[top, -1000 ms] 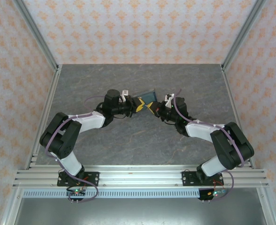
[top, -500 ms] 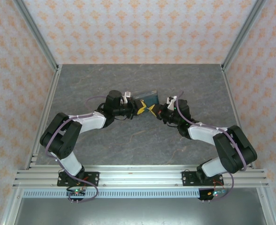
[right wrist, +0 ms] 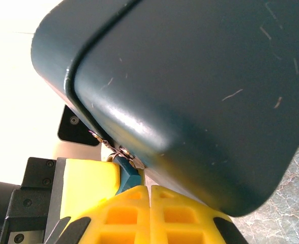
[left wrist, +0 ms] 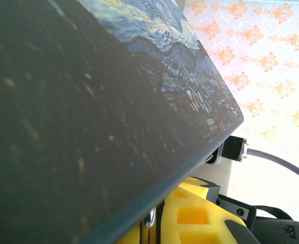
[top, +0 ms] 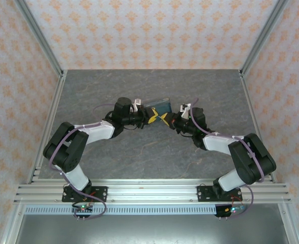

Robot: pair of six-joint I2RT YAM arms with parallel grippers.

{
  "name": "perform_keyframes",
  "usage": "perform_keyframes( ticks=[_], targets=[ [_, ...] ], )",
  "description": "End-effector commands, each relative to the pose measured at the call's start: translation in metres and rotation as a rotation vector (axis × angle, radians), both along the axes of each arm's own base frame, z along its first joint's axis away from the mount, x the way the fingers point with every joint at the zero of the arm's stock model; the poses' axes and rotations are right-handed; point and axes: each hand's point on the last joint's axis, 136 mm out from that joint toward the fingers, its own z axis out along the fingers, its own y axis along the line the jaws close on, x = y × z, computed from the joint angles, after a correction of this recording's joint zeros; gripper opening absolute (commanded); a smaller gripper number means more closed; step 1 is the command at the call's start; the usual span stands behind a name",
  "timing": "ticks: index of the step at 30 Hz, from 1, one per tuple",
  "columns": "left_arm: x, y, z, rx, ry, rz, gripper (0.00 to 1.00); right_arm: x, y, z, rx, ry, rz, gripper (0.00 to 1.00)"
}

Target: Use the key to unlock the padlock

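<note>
Over the table's middle, the left gripper (top: 150, 116) was pinched nearly shut – apparently on the teal padlock (right wrist: 126, 175) hanging from the tin (top: 160, 105), to steady it – while the right gripper (top: 166, 118), fingers pressed together, sat just beneath, placed for the key.

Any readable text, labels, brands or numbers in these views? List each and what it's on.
None can be read.
Rectangular dark-blue metal tin: a painted night-sky picture on the lid, no words.
Small teal padlock: no marking visible.
Orange-patterned wallpaper: ornaments, not letters.
Small wired boards under the arm bases: any print is too small to read.
</note>
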Motion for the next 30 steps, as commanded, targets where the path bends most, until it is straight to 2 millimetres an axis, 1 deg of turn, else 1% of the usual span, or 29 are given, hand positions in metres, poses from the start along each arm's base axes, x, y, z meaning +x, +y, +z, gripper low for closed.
perform_keyframes(
  ticks=[1,7,13,23,27,30],
  targets=[
    [-0.018,-0.029,0.065,-0.128,-0.177,-0.191,0.00,-0.001,0.004,-0.002,-0.010,0.002,0.016,0.00],
    [-0.021,-0.027,0.066,-0.119,-0.182,-0.211,0.00,-0.007,-0.004,-0.008,-0.022,0.031,-0.016,0.00],
    [-0.012,-0.022,0.069,-0.154,-0.173,-0.151,0.00,-0.014,-0.011,-0.014,-0.018,0.051,-0.039,0.00],
    [-0.005,-0.015,0.069,-0.187,-0.158,-0.075,0.00,-0.022,-0.016,-0.008,0.013,0.051,-0.059,0.00],
    [-0.002,-0.016,0.067,-0.189,-0.149,-0.070,0.00,-0.023,-0.016,-0.007,0.015,0.049,-0.058,0.00],
    [0.000,-0.017,0.064,-0.185,-0.140,-0.071,0.00,-0.023,-0.015,-0.001,0.029,0.043,-0.052,0.00]
  ],
)
